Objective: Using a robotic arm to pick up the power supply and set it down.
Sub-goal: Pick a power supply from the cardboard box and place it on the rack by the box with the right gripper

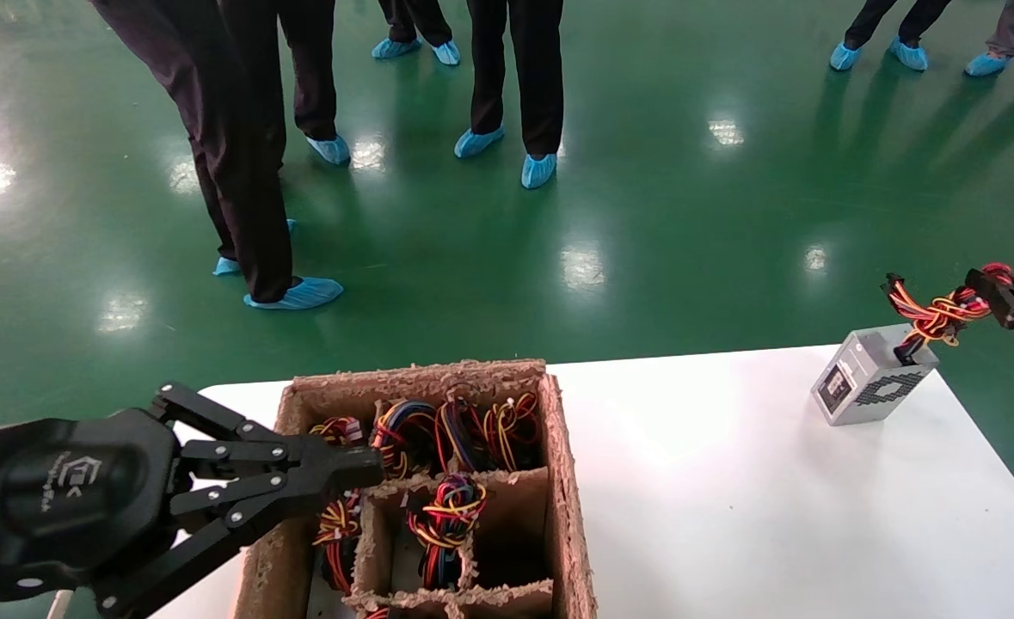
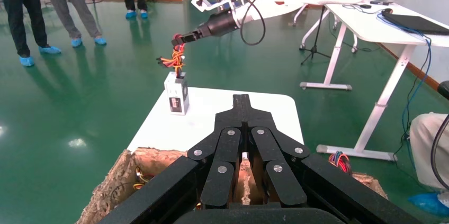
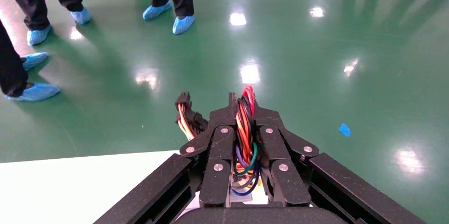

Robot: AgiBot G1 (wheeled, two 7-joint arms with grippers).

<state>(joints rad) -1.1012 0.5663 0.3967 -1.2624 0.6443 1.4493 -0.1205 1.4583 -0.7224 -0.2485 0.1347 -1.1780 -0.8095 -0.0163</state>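
Brown crate [image 1: 568,481] holds several wire bundles; one power supply [image 1: 869,389] at 3 o'clock, right gripper [image 1: 997,297] clenching its wires [image 1: 937,316]; left gripper [image 1: 360,468] closed, empty.

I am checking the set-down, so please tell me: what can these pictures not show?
- Power supply underside: whether it rests on the table cannot be told.
- Right wrist view: right claw, shut on the wires, hides the box.
- Head view: right arm cut off by the edge.
- Crate lower cells: cut off.
- Label: too small.

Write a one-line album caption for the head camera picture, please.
Right gripper clamps the wire bundle of the power supply on the white table; left gripper hovers over the crate.
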